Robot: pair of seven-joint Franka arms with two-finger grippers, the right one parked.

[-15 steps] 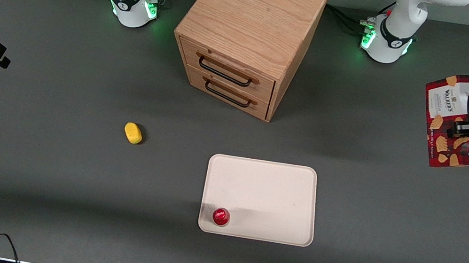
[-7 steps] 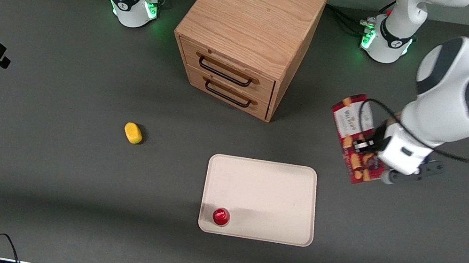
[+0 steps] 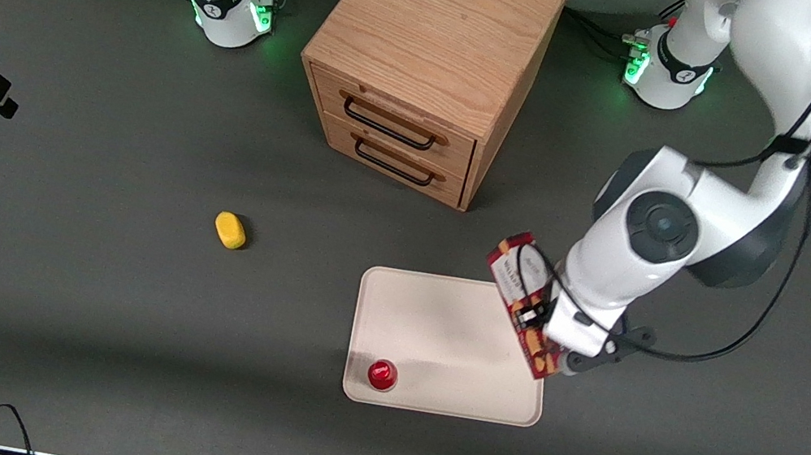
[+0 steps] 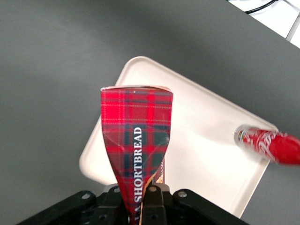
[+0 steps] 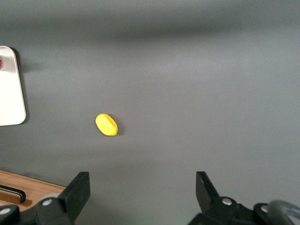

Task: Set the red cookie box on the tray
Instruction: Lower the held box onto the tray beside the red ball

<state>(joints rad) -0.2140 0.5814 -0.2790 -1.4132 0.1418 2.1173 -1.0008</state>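
The red cookie box [image 3: 520,292], a tartan carton with a white label, hangs tilted in the air over the tray's [image 3: 451,326] edge nearest the working arm. My left gripper [image 3: 532,315] is shut on the box about midway along it. In the left wrist view the box [image 4: 137,140] rises from between my fingers [image 4: 159,199], its side reading SHORTBREAD, with the cream tray [image 4: 206,154] below it. The gripper [image 4: 143,206] pinches the carton's broad faces.
A small red can [image 3: 382,374] stands on the tray's corner nearest the front camera, also seen as a red can [image 4: 269,143] in the wrist view. A wooden two-drawer cabinet [image 3: 429,59] stands farther back. A yellow lump [image 3: 230,229] lies toward the parked arm's end.
My left gripper carried the box from the working arm's end of the table toward the tray and lower, now hanging over the tray's edge. The can and yellow lump stayed put.
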